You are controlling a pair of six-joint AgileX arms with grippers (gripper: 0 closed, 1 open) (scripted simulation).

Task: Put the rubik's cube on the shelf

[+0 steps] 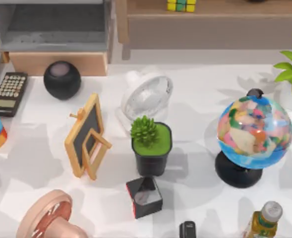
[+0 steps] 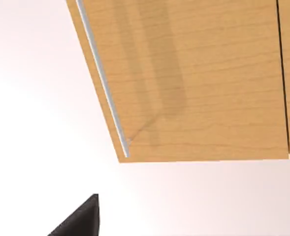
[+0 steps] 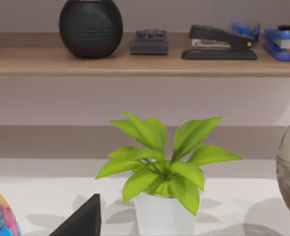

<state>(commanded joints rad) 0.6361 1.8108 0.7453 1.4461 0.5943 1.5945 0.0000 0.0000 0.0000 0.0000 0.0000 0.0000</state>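
Note:
The rubik's cube point(image 1: 181, 5), with yellow and green tiles, rests on the long light-wood shelf point(image 1: 235, 11) at the back of the table, right of centre, at the top view's upper edge. Nothing is touching it. A dark corner of my left gripper point(image 2: 80, 221) shows in the left wrist view over a white surface, near a light-wood panel point(image 2: 194, 78). A dark corner of my right gripper point(image 3: 83, 219) shows in the right wrist view, in front of a leafy plant point(image 3: 162, 172) in a white pot, with a shelf board point(image 3: 135, 64) behind it.
On the table stand a globe point(image 1: 254, 131), white fan point(image 1: 146, 94), potted succulent point(image 1: 151, 144), small chalkboard point(image 1: 86, 136), black speaker point(image 1: 62, 79), calculator point(image 1: 9, 91), black-grey cube with a red side point(image 1: 145, 197) and bottle point(image 1: 263, 220). A grey cubby point(image 1: 54, 27) sits back left.

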